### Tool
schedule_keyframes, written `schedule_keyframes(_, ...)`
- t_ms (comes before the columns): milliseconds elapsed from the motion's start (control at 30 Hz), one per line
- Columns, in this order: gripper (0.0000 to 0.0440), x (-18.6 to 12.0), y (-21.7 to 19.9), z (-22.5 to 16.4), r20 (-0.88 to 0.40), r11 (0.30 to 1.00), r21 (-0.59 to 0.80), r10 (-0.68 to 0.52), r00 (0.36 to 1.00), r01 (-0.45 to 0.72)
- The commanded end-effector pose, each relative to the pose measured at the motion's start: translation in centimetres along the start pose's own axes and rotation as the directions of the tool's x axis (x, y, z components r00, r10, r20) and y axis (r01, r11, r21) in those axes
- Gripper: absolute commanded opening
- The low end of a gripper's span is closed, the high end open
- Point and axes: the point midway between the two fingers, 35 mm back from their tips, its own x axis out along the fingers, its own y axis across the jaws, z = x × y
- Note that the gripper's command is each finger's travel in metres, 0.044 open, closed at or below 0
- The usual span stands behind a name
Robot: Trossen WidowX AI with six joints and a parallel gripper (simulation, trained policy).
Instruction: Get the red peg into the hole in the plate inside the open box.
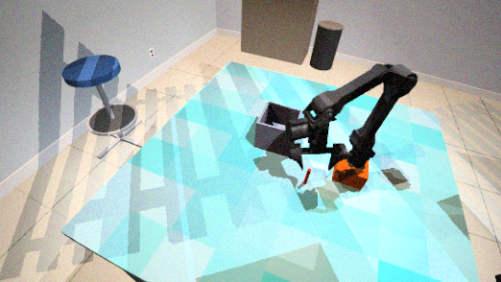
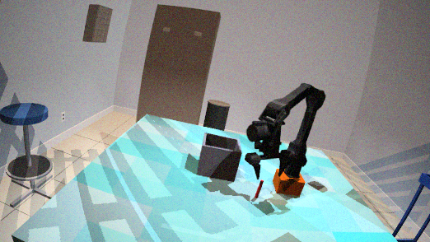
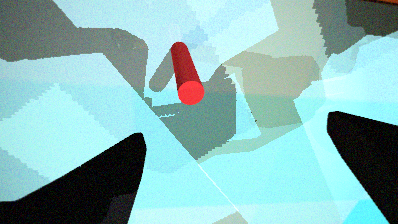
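Observation:
The red peg [image 1: 307, 176] [image 2: 259, 189] [image 3: 185, 70] appears to stand on its end on the table, outside the box, with its bright top end toward the wrist camera. My gripper [image 1: 316, 168] [image 3: 232, 131] is wide open and empty, pointing down above the table close to the peg. In the wrist view the peg is ahead of the fingertips, left of the middle between them. The open grey box [image 1: 270, 135] [image 2: 218, 160] stands beside the gripper, to its left in the top and exterior views. The plate and its hole inside are hidden.
An orange block [image 1: 350, 175] [image 2: 288, 185] sits at the foot of the arm, right of the peg. The patterned table [image 1: 206, 240] [image 2: 136, 218] carries strong shadows. A blue stool [image 1: 91, 71] [image 2: 24, 114] and a dark cylinder [image 1: 326, 48] [image 2: 217, 116] stand beyond the table.

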Motion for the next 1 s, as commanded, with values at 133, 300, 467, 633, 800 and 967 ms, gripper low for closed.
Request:
schedule_keyframes(133,0.0426,2.8,0.2,1.3,0.055,0.999,-0.03,-0.01,0.998,0.011)
schedule_keyframes(300,0.0408,4.1,0.3,1.7,0.071,1.0,-0.03,-0.004,0.997,0.006)
schedule_keyframes(467,0.0365,5.3,0.6,2.0,0.079,1.0,-0.031,0.007,0.997,-0.004)
schedule_keyframes(633,0.0243,6.2,1.3,1.9,0.075,0.999,-0.048,0.016,0.997,-0.013)
schedule_keyframes(800,0.0113,6.9,1.7,1.8,0.07,0.997,-0.079,0.017,0.997,-0.012)
schedule_keyframes(967,0.0,7.3,2.1,1.5,0.059,0.993,-0.116,0.022,0.998,-0.015)
